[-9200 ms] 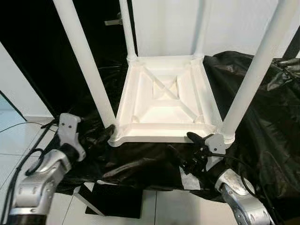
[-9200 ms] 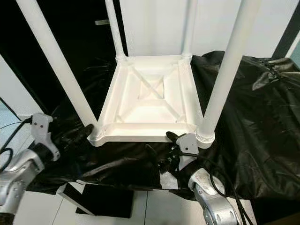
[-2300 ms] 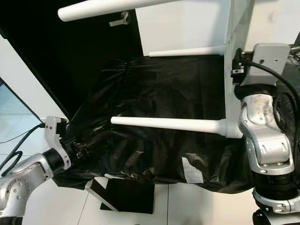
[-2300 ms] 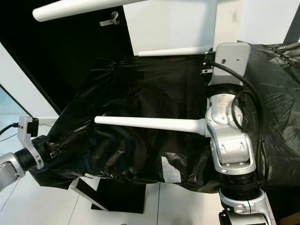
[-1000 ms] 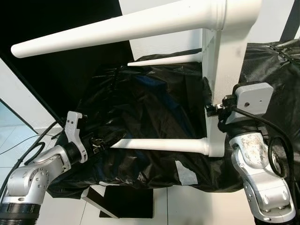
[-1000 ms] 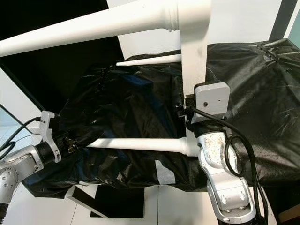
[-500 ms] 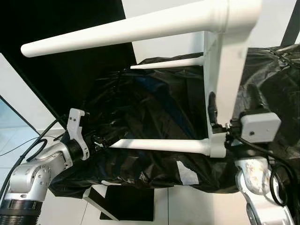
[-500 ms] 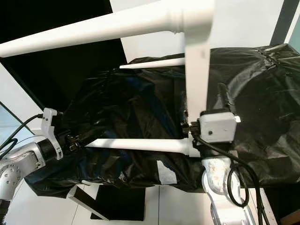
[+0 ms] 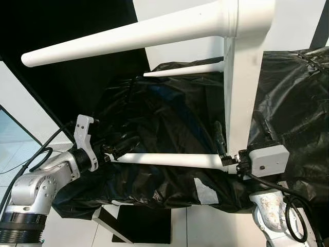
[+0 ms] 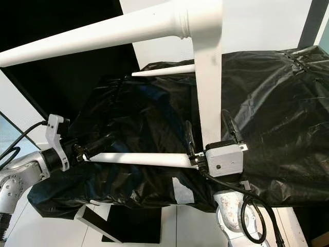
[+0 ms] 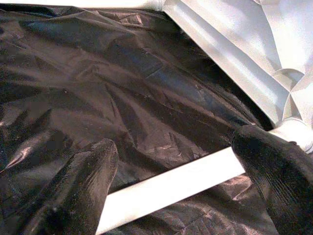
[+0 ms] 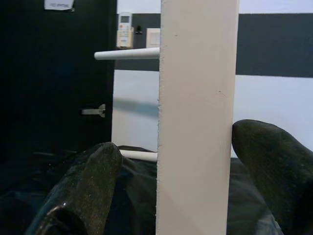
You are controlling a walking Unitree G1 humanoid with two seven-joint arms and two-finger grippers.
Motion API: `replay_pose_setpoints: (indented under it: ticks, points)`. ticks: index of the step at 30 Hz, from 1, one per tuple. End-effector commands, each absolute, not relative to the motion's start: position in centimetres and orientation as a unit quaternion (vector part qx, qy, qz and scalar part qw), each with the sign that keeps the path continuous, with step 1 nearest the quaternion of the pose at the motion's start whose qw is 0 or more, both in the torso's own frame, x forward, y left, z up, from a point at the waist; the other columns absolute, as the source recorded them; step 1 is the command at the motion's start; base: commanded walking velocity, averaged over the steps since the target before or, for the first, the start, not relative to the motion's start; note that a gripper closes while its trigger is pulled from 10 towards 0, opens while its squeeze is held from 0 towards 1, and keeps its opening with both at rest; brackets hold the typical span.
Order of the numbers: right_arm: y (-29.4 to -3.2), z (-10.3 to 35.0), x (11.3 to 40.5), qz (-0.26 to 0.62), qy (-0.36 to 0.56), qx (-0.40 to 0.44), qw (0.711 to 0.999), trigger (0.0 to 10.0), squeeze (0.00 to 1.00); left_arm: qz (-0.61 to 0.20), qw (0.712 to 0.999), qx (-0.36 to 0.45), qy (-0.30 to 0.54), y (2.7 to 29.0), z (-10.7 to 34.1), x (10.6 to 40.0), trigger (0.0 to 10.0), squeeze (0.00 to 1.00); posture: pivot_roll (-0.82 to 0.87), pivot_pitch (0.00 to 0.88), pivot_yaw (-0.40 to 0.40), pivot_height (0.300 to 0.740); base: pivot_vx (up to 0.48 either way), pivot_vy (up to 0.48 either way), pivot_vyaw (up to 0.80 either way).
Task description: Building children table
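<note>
Four tapered legs on white table (image 9: 241, 77), tipped sideways; right gripper (image 12: 195, 166) straddled tabletop edge, left gripper (image 11: 171, 186) straddled one leg (image 9: 169, 160), not closed.

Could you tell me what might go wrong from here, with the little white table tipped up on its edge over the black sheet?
1. The right gripper straddles only the thin edge of the tabletop; the table could twist or slip out.
2. The left gripper meets the lower leg near its narrow tip, so that leg could slide free.
3. The black plastic sheet looks slick and creased, and might let the resting edge skid.
</note>
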State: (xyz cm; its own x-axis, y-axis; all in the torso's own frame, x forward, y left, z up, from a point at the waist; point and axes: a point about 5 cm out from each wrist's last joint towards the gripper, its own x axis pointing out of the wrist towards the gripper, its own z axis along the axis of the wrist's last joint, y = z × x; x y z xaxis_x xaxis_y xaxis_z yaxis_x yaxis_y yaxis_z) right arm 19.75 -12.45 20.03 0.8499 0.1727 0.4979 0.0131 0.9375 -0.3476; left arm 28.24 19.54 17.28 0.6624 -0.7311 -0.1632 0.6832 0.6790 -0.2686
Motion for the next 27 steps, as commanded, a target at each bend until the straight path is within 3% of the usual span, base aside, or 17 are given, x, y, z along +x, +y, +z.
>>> replay_pose_setpoints:
  ticks: [1,19,25,27]
  points:
    - [-11.4,20.2,19.7,0.07,-0.284,-0.175,0.94,10.0,0.0,-0.455,0.877,-0.092,0.124,19.3,17.5,27.8,10.0,0.46,-0.08,0.002,0.166,0.74,0.0,0.0,0.0]
    - [-13.2,19.1,16.1,0.072,-0.283,-0.259,0.921,10.0,0.0,-0.468,0.87,-0.092,0.125,18.5,17.2,28.6,10.0,0.45,-0.14,0.006,0.187,0.74,0.0,0.0,0.0]
    - [-13.4,18.2,16.5,0.112,-0.247,-0.229,0.935,10.0,0.0,-0.472,0.868,-0.093,0.122,18.2,17.3,28.8,10.0,0.45,-0.14,0.004,0.185,0.74,0.0,0.0,0.0]
    - [-12.6,17.3,17.8,0.192,-0.197,-0.16,0.948,10.0,0.0,-0.472,0.869,-0.093,0.116,17.9,17.4,28.9,10.0,0.45,-0.13,0.0,0.173,0.74,0.0,0.0,0.0]
